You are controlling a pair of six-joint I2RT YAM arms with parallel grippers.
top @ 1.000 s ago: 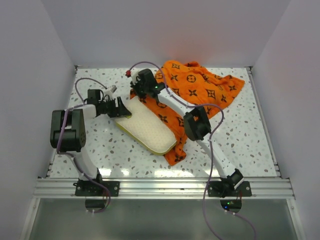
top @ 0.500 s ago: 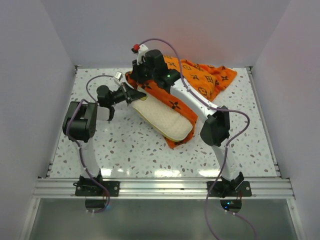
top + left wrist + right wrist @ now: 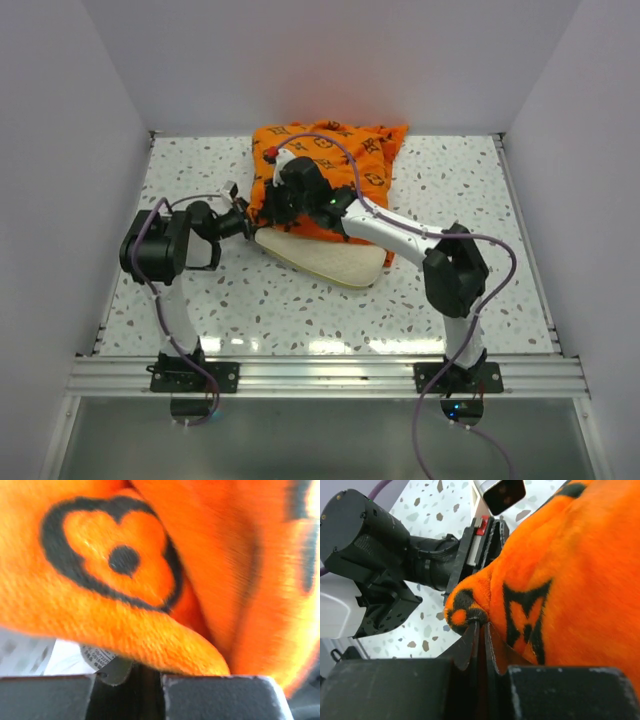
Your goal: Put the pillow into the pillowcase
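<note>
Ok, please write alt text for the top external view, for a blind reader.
An orange patterned pillowcase covers the far part of a cream pillow on a speckled table. At its left edge, the left gripper and the right gripper are both shut on the fabric.

Seen from my remote desk: the pillowcase [image 3: 330, 150] lies heaped at the far middle of the surface [image 3: 490, 250], over the pillow [image 3: 335, 263], whose near edge juts out in front. My left tool [image 3: 246, 222] and right tool [image 3: 479, 626] meet at the heap's left corner.
</note>
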